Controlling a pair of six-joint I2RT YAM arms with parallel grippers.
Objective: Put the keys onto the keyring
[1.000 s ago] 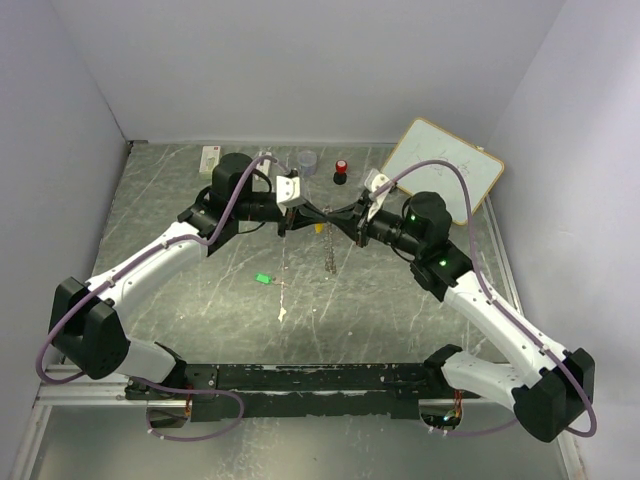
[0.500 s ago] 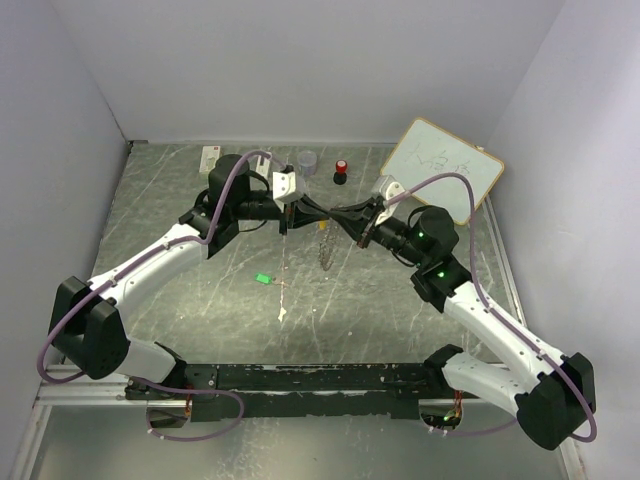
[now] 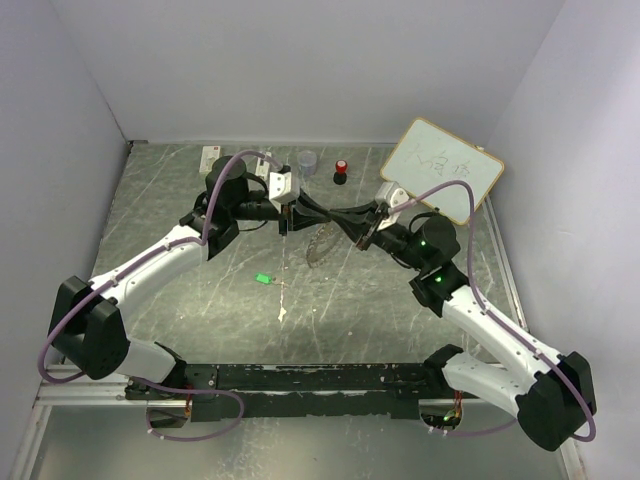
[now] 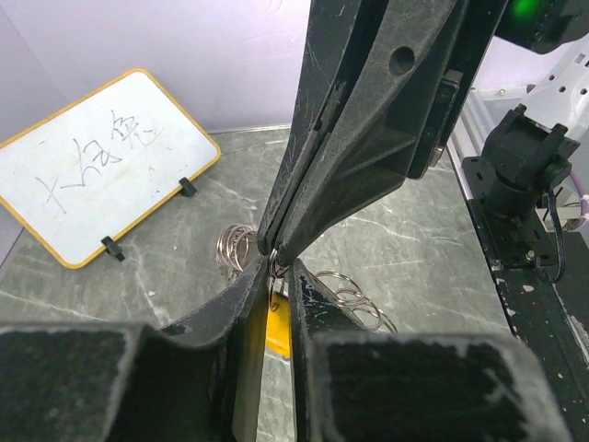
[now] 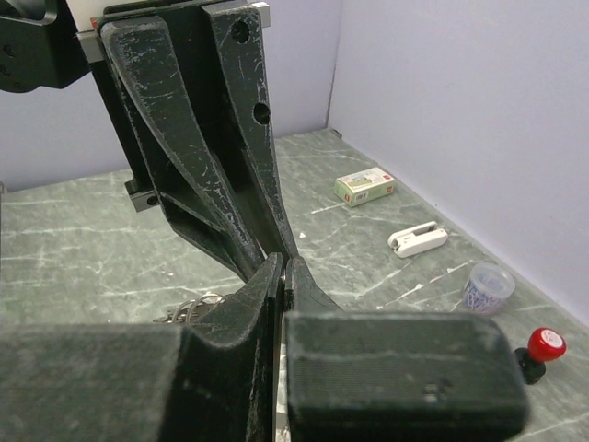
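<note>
Evidently mid-threading: right hand (image 5: 283, 276) clamped shut on the keyring (image 3: 320, 247), which hangs above the bench (image 3: 380, 310). Left hand (image 4: 278, 276) meets it tip to tip, jaws a slit apart, yellow key (image 4: 278, 333) in the gap; grip uncertain. Green key (image 3: 263, 278) lies loose. Next, likely: confirm yellow seated, fetch green.

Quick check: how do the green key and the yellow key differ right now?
Place: the green key lies on the table, clear of both arms; the yellow key is up by the keyring, between the fingers of the left gripper. View: the green key shows whole from above; the yellow key is mostly hidden. Both are tiny with coloured heads.
</note>
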